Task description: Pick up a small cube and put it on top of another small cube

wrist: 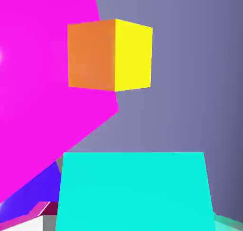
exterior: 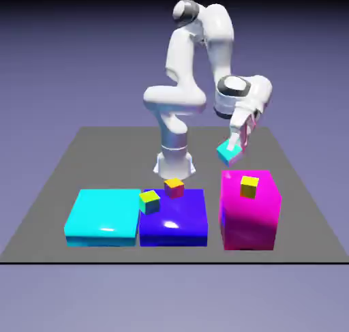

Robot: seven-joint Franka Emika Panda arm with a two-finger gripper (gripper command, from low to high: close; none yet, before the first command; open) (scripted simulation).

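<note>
Aloft above the dark counter, a small cyan cube sits tilted in the grip of the robot's hand, just behind and above a tall magenta block in the exterior view. A yellow cube rests on top of that block. Toward the exterior view's left, the target, a small cube with a yellow-green top and teal-green sides, lies at the left part of a blue block, tilted, near a red-sided cube with a yellow top. A large flat cyan block stands beside the blue one. In the hand view, the gripped cube fills the bottom middle, its face broad and bright, hiding much of the fingertips.
</note>
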